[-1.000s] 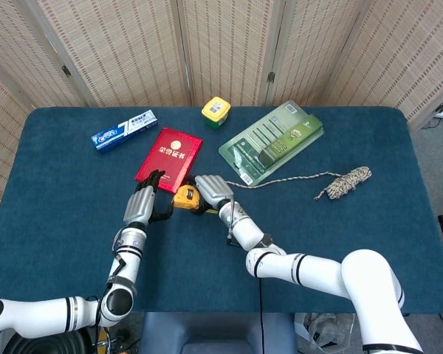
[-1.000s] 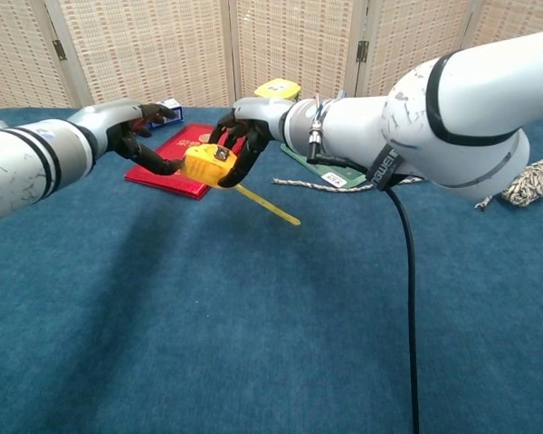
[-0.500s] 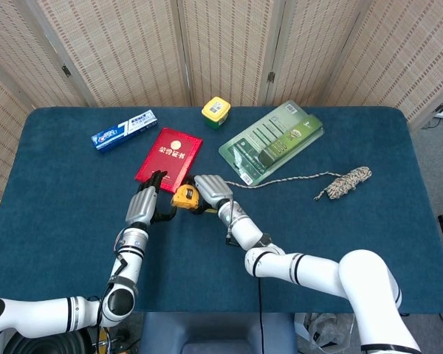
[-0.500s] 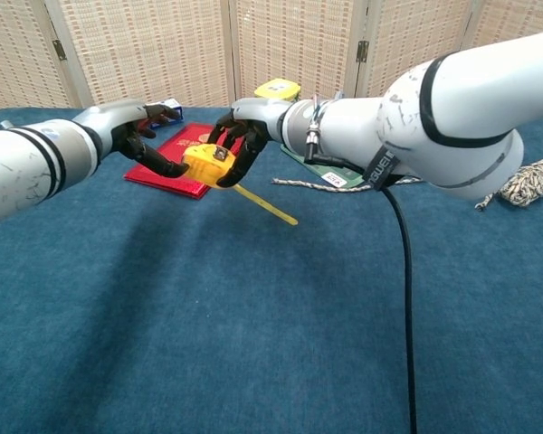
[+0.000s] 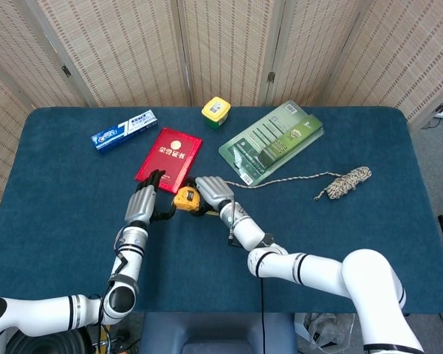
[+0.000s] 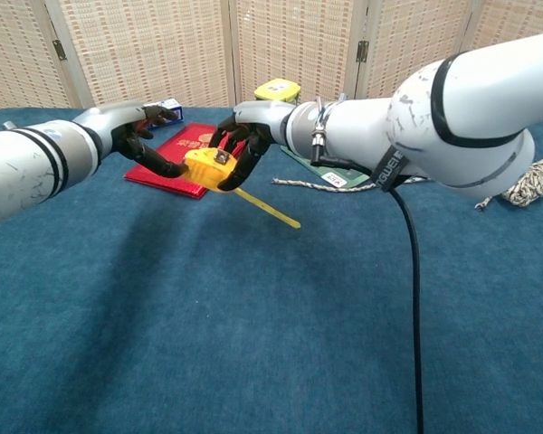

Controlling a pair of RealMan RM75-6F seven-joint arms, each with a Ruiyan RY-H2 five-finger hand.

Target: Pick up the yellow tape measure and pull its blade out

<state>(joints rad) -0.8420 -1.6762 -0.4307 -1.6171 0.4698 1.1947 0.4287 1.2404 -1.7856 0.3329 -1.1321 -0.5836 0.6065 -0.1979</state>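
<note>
Chest view shows the blade [image 6: 270, 209] extended most clearly.

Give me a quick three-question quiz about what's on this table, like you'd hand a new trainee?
1. True or false: the yellow tape measure lies flat on the table, untouched.
2. Which thing lies nearest the tape measure? A) the red booklet B) the coil of rope C) the toothpaste box
3. Fill in: the blade sticks out of the case toward the ____ of the chest view.

Key
1. False: the right hand holds it above the cloth, and the left hand touches its other end with its fingers.
2. A.
3. Lower right.
</note>
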